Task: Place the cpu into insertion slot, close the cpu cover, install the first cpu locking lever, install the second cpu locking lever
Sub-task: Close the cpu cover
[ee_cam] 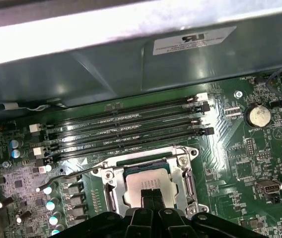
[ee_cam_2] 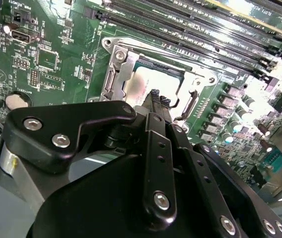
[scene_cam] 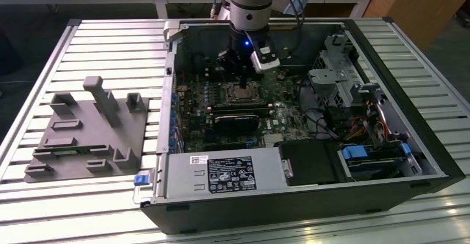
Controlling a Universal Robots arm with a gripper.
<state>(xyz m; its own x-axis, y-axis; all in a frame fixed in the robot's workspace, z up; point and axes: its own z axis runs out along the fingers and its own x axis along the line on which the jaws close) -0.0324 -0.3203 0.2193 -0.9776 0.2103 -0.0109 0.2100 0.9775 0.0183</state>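
While the arm reaches straight down into the open computer case (scene_cam: 433,164), its gripper (ee_cam_2: 154,95) hangs over the insertion slot (ee_cam: 148,167) with both black fingers (ee_cam: 147,197) drawn together, a hairline between them and nothing pinched. Their tips sit right at the metal top of the cpu (ee_cam: 133,188); whether they press on it I cannot tell. The cpu lies flat in the slot, silver face up, its edges square to the socket. Its one side runs parallel to the long black memory slots (ee_cam: 126,131) just beside it. Around the chip lies the cpu cover (ee_cam: 112,191), lowered and framing it. A thin wire locking lever (ee_cam: 79,173) runs along the socket side nearest the memory slots, its free end angled out past the frame; latched or not, I cannot tell. In the exterior view the socket is at about 10 o'clock from the case's middle. The graphics card (scene_cam: 235,124) is at its 6 o'clock, and a grey fixture (scene_cam: 88,128) rests on the slatted table (scene_cam: 118,51) at the case's 9 o'clock.
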